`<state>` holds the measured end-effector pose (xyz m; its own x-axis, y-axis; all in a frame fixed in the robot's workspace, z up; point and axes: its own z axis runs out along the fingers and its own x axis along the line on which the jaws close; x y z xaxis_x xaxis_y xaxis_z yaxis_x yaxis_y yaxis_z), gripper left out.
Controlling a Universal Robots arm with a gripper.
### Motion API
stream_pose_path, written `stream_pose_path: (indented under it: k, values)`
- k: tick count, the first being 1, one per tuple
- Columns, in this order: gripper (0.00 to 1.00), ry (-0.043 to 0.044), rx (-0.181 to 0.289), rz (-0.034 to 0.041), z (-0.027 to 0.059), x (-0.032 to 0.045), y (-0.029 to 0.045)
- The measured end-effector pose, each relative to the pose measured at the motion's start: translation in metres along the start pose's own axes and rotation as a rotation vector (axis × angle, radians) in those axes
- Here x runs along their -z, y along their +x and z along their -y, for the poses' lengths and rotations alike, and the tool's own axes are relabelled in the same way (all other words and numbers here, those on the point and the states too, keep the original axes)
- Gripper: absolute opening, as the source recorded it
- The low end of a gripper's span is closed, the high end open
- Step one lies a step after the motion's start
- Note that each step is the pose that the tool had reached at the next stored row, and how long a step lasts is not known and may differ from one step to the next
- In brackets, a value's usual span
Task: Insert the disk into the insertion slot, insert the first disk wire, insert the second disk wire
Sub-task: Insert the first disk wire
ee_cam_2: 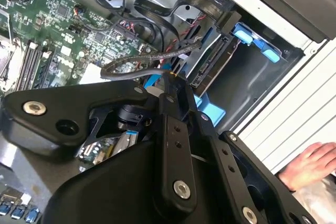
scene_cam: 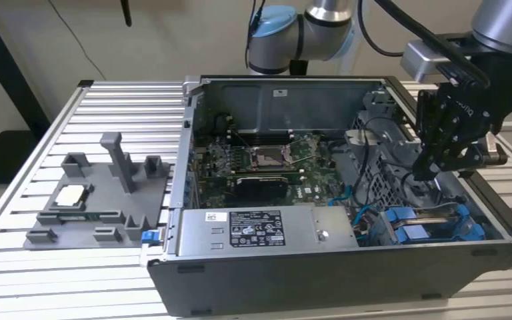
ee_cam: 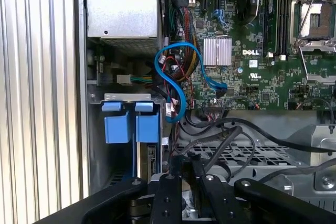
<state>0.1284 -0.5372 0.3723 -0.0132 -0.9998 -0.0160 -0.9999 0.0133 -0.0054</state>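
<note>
The disk lies in the insertion slot at the case's corner on the exterior view's right, its connector edge facing the motherboard. Its blue carrier shows there, and the carrier's tabs show in the first wrist view. My gripper hangs just above that bay. In both wrist views the fingers stand close together around a black disk wire that loops away toward the board. The wire's plug end is hidden behind the fingers.
The open computer case lies on a slatted metal table. Inside are the motherboard, a grey power supply box and a blue cable. A grey fixture stands on the exterior view's left. A person's hand rests beside the case.
</note>
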Motion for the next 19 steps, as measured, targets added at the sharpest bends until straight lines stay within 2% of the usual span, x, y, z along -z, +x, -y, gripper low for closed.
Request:
stream_pose_path:
  k: [2, 8, 10, 12, 17, 19]
  values:
    - [0.19, -0.0028, 0.0, 0.0001, 0.0006, -0.0004, 0.0005]
    - [0.19, -0.0328, 0.0, -0.0005, 0.0089, -0.0047, 0.0075]
    - [0.19, -0.0399, -0.001, -0.0006, 0.0118, -0.0064, 0.0113]
    - [0.19, -0.0427, -0.001, 0.0001, 0.0145, -0.0083, 0.0164]
    - [0.19, -0.043, -0.001, 0.0033, 0.018, -0.0108, 0.0312]
    - [0.19, -0.043, -0.001, 0.0033, 0.0184, -0.011, 0.0332]
